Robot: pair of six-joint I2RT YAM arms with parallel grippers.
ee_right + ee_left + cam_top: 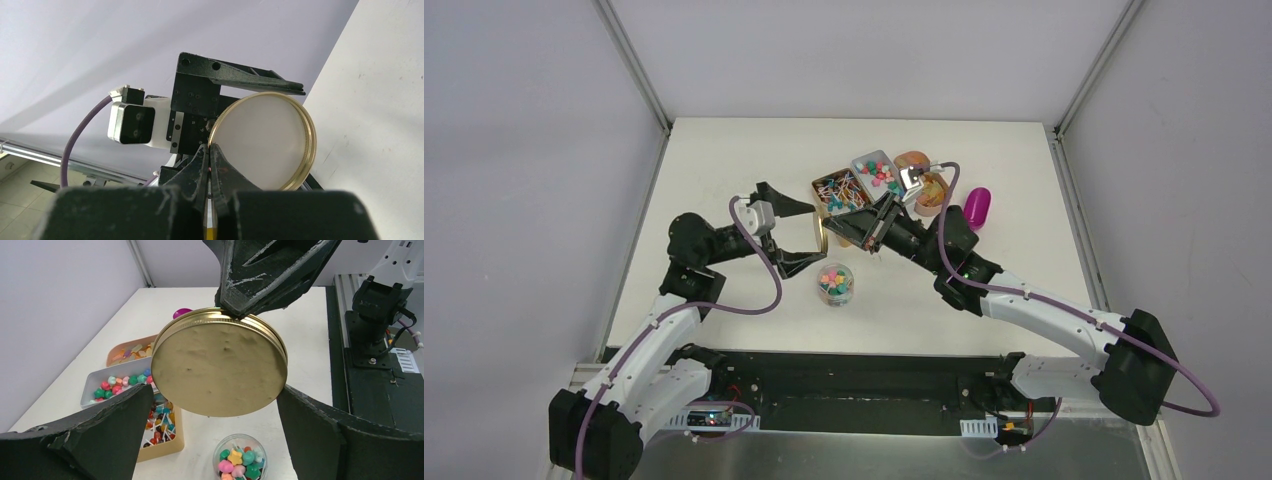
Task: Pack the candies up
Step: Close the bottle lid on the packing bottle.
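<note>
A white table (724,200) is sitting under even light, with pale grey walls (524,150) closing in at 9, 12 and 3 o'clock. Silver frame posts (632,62) are rising at 11 and 1 o'clock. A black base plate (864,375) is lying at 6 o'clock; beige floor tiles (17,177) are showing in the right wrist view.

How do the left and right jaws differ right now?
The left gripper has its jaws wide open, one on each side of the gold lid, gripping nothing. The right gripper has its jaws shut on the lid's rim and holds it on edge. The left one reaches in from the left, the right one from the right. Both meet at the lid, near the open jar of candies.
</note>
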